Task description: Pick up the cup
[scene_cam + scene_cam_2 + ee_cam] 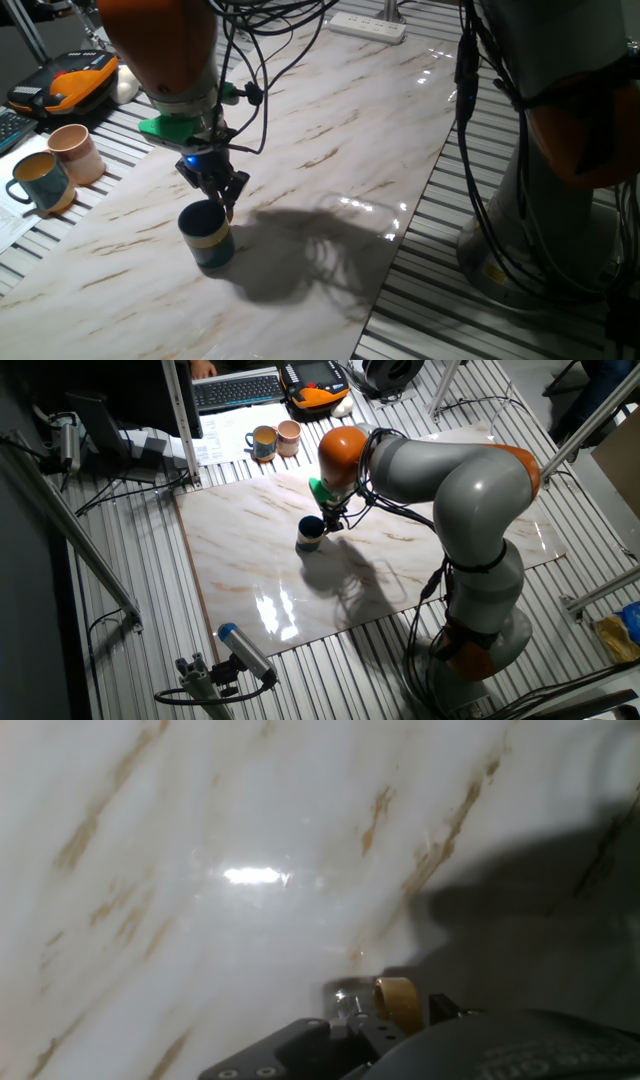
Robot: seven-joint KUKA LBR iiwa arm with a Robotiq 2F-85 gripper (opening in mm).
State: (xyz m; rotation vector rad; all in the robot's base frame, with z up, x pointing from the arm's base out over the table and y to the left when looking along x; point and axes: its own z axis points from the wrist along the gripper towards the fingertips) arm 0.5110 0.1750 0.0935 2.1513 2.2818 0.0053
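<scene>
The cup [207, 237] is dark teal-blue with a yellow-tan band and stands upright on the marble table [330, 150], left of the middle. My gripper [228, 203] comes down from above. Its fingers are drawn together to a narrow point, pinching the cup's rim on the right side. The cup [310, 534] and the gripper [327, 523] also show in the other fixed view. In the hand view my gripper's dark body [520, 1045] fills the bottom right corner, with a small yellow-tan piece [398, 1002] beside it. I cannot tell whether the cup's base still touches the table.
A pale pink cup [77, 152] and a lighter teal mug [40, 180] stand off the table's left end on the slatted floor. An orange and black device [70, 80] lies behind them. A white power strip [367, 25] lies at the far edge. Cables hang from the arm.
</scene>
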